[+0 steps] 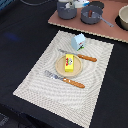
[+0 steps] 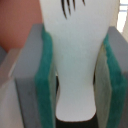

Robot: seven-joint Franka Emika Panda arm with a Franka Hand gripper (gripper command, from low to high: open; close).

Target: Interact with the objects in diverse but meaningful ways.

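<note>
Black cloth covers the table (image 1: 20, 45), with a pale striped mat (image 1: 95, 75) laid as a place setting. At its centre a round plate (image 1: 60, 66) carries the yellow pack (image 1: 69, 61), set there like a served dish. A knife (image 1: 79, 55) lies beyond the plate and a fork (image 1: 64, 79) on its near side, both with brown handles. The blue-and-white box (image 1: 78, 41) stands upright just beyond the knife. A brown tray (image 1: 75, 22) at the far edge holds grey pots (image 1: 91, 14). The arm is just seen at the top edge of the exterior view. In the wrist view the pincer (image 2: 75, 80) is clamped on the white scoop (image 2: 77, 45), green pads (image 2: 46, 75) pressing both sides of its narrow stem, evidently for carrying it.
</note>
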